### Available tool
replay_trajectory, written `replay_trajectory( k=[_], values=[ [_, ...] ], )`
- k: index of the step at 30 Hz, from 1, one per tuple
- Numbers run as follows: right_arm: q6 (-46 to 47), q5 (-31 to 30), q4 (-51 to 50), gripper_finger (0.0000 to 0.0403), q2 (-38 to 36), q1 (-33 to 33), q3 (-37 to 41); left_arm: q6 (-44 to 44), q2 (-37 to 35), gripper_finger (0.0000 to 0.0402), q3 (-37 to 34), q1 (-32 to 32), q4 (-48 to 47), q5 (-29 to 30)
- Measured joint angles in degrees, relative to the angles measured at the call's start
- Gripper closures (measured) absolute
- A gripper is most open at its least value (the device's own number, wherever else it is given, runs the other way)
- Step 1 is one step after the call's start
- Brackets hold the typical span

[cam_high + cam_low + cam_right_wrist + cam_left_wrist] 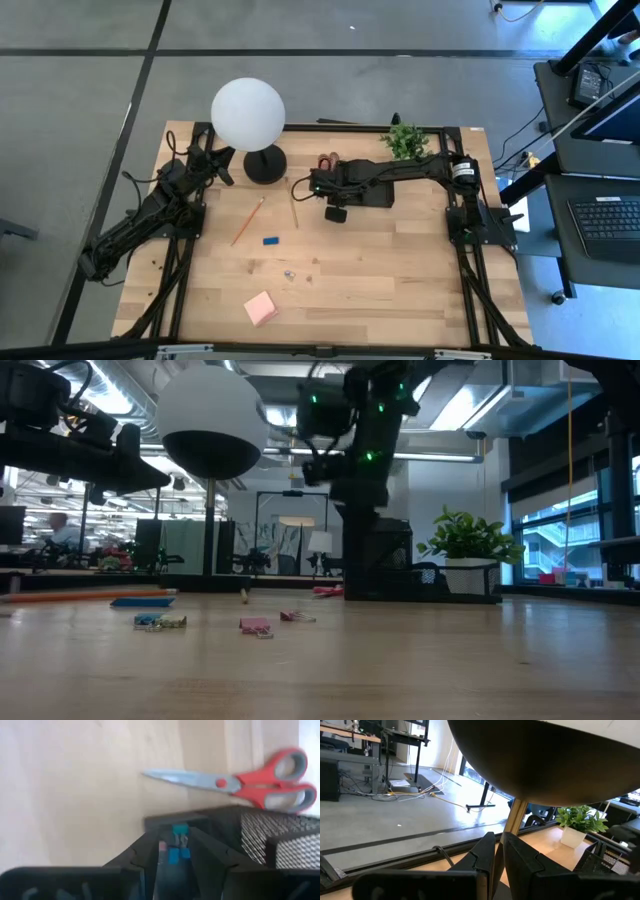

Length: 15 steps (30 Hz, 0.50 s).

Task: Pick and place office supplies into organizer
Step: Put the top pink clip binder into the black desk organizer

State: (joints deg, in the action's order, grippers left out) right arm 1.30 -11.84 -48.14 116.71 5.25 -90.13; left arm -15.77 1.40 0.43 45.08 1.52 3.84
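The left gripper (215, 155) waited at the far left of the table, raised beside the white globe lamp (247, 113); from its own wrist camera its two fingers (485, 854) stood close together with only a thin slit between them and nothing in it. Out on the wood lay a wooden pencil (248, 220), slanting, and just beyond it the small blue eraser (271, 240). Nearer the front edge sat the pink sticky-note pad (261, 308), with the tiny clips (288, 271) lying between it and the eraser. A second pencil (294, 211) lay close by the right arm's end.

The right gripper (312, 186) hung over the near end of the black organizer (365, 192), which stood toward the back of the table beside the small green plant (405, 141). Through its wrist camera the fingers (145, 852) were a little apart, and small blue and pink clips (178, 842) showed in the gap between them, down in the mesh compartment; whether the fingers touched them I could not tell. The red-handled scissors (250, 781) lay flat on the table just left of the organizer, blades closed.
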Motion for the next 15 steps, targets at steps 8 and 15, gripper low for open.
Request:
replay_trajectory(
  k=[8,15],
  values=[
    [1.6,2.7,0.7,0.0292,-0.1,-5.1,-5.2,0.0,0.0,0.0368,0.0,0.0,0.0,0.0],
    [3.0,6.1,1.2,0.0292,-0.2,-9.7,-5.6,0.0,0.0,0.0368,0.0,0.0,0.0,0.0]
  ],
)
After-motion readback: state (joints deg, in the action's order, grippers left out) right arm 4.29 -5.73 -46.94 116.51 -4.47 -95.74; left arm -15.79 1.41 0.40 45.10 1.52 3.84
